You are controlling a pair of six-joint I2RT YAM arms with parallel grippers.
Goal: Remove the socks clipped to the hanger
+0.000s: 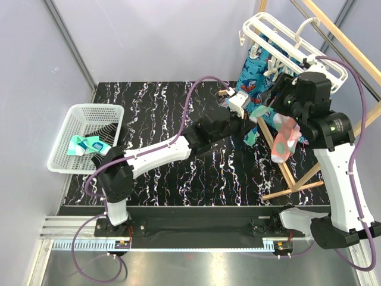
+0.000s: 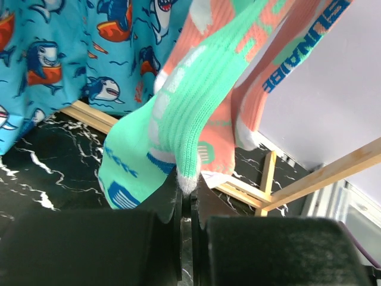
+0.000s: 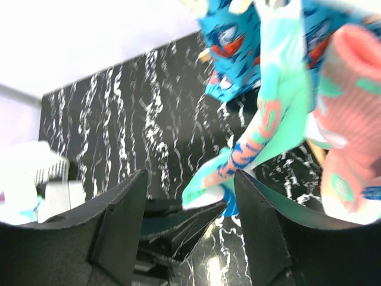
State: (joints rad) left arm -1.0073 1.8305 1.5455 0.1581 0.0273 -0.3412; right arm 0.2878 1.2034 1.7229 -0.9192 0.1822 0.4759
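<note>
The white hanger [image 1: 290, 37] hangs at the back right with socks clipped under it. A blue shark-print cloth [image 1: 252, 72] and a salmon-pink sock [image 1: 285, 140] dangle from it. My left gripper [image 2: 189, 187] is shut on the lower tip of a mint-green sock [image 2: 196, 107], which stretches up toward the hanger. The salmon-pink sock [image 2: 253, 113] hangs just behind it and the shark cloth [image 2: 71, 59] to its left. My right gripper [image 3: 190, 176] is open just under the hanger, nothing between its fingers; below it I see the mint-green sock [image 3: 271, 125] and the salmon-pink one [image 3: 351, 107].
A white mesh basket [image 1: 69, 134] stands at the left on the black marbled table, with a mint-green sock [image 1: 89, 145] and a dark one inside. A light wooden bar frame [image 1: 342, 44] carries the hanger; its foot bars [image 2: 321, 176] lie on the table at the right.
</note>
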